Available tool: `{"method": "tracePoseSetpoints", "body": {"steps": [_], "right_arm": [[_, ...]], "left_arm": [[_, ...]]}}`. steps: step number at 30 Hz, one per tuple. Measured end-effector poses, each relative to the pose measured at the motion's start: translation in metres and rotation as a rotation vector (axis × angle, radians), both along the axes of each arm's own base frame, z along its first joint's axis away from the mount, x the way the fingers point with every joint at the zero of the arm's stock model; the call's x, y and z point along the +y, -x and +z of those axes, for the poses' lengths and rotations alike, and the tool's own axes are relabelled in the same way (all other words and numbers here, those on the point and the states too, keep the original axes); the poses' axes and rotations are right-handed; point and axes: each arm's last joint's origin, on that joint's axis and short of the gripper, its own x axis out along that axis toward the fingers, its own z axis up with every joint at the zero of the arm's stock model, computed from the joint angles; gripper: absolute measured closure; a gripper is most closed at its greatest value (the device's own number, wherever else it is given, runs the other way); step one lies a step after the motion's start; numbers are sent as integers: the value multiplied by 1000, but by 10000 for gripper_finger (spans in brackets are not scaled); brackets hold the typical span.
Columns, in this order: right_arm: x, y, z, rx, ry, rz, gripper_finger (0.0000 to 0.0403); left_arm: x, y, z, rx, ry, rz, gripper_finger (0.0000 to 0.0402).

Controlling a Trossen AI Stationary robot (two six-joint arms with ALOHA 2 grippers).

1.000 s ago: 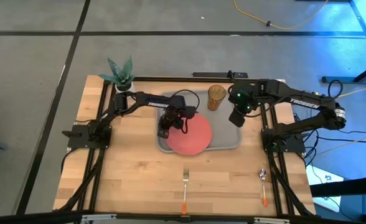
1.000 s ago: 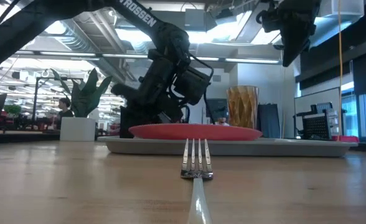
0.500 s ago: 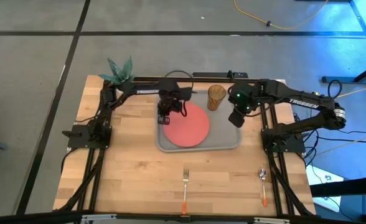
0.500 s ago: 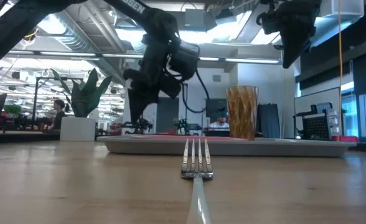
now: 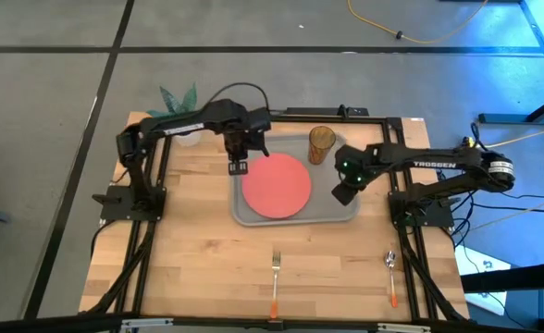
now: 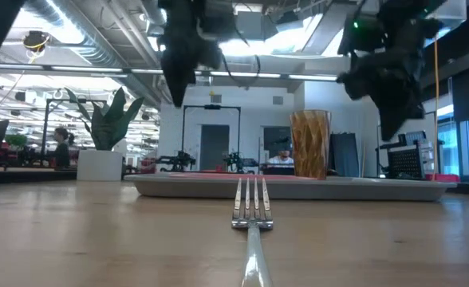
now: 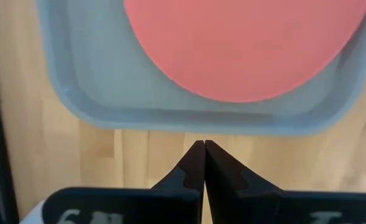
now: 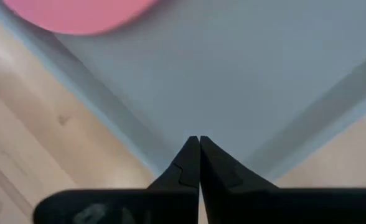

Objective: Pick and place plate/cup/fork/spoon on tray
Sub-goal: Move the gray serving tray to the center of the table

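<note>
Nearest us on the desk (image 5: 189, 268) lie the fork (image 5: 275, 277), centred at the front edge, and the spoon (image 5: 391, 274) off to the right front; both rest flat on the wood, well apart from the tray (image 5: 351, 211). So we judge the cutlery step is what remains.

Farther back, the plate (image 5: 276, 184) sits inside the tray, and the cup (image 5: 321, 144) stands upright at the tray's far edge, near the plate.

Our right claw (image 5: 343, 193) hangs above the tray's right part, its fingers pressed together on nothing. Our left claw (image 5: 237, 166) hovers over the tray's left rim, likewise pinched closed and empty.

Next, we think one claw must open, travel forward, and descend over a slim orange handle; a low, flat utensil calls for a careful pinch against the wood.
</note>
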Motion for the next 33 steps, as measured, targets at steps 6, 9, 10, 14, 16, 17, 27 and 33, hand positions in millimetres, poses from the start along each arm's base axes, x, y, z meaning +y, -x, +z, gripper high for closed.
{"method": "tracePoseSetpoints", "body": {"steps": [6,9,10,14,16,17,27,33], "right_arm": [[13,6,-29,26,-33,-23,400],[18,6,-40,27,-52,-20,400],[20,7,-43,35,-56,-22,400],[26,6,-59,54,-60,-1,400],[28,4,-66,60,-61,9,400],[30,4,-68,69,-63,15,400],[48,-14,-72,15,-128,78,400],[63,-24,-66,-23,-158,126,400]], "left_arm": [[-4,18,34,-145,-34,71,401],[-6,25,45,-190,-45,96,401],[-6,26,47,-196,-45,106,401],[-7,29,50,-208,-48,113,401],[-7,29,50,-206,-47,113,401],[-7,29,50,-205,-47,112,401],[-8,31,49,-186,-42,113,401],[-8,31,49,-183,-42,113,401]]}}
